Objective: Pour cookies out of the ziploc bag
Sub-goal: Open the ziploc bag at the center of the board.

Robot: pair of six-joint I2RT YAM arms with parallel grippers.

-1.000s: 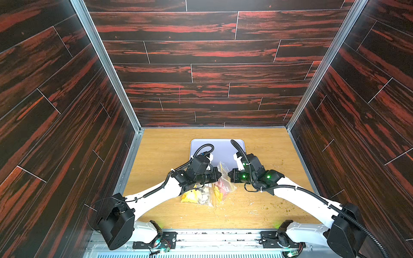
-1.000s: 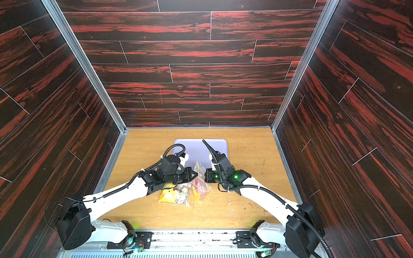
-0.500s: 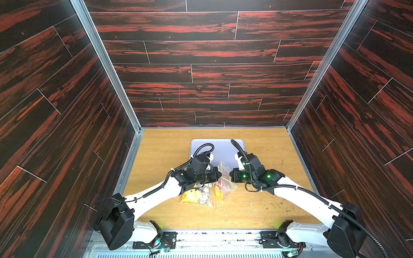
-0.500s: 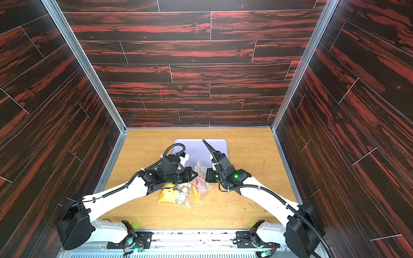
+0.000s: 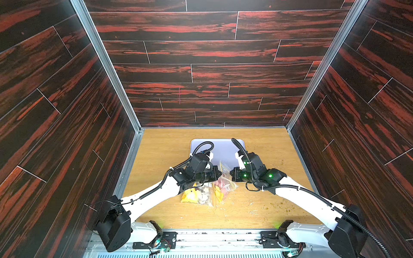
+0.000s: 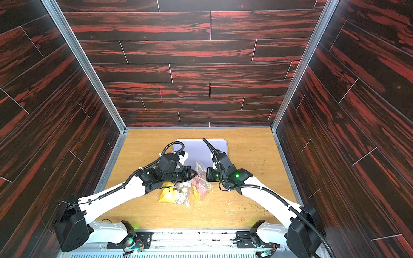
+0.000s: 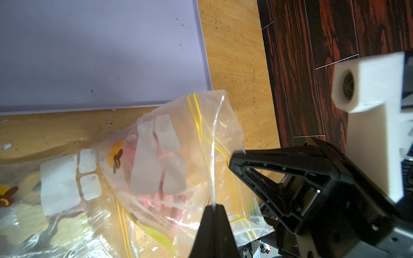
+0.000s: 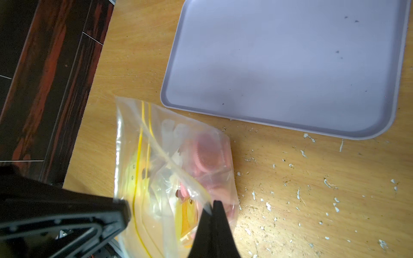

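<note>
Mid-frame: left hand [image 7: 214,208], right hand [image 8: 213,206] pinched shut on bag [image 7: 172,174] lips, to spread mouth so cookies [image 8: 204,154] can spill onto tray [image 8: 290,67].

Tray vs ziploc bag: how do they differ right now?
The tray is opaque lavender and flat; the ziploc bag is clear and crumpled. The tray holds only dark specks; the bag holds pink cookies. The tray is untouched; the left gripper and right gripper pinch the bag. Only the tray rests on the table.
</note>
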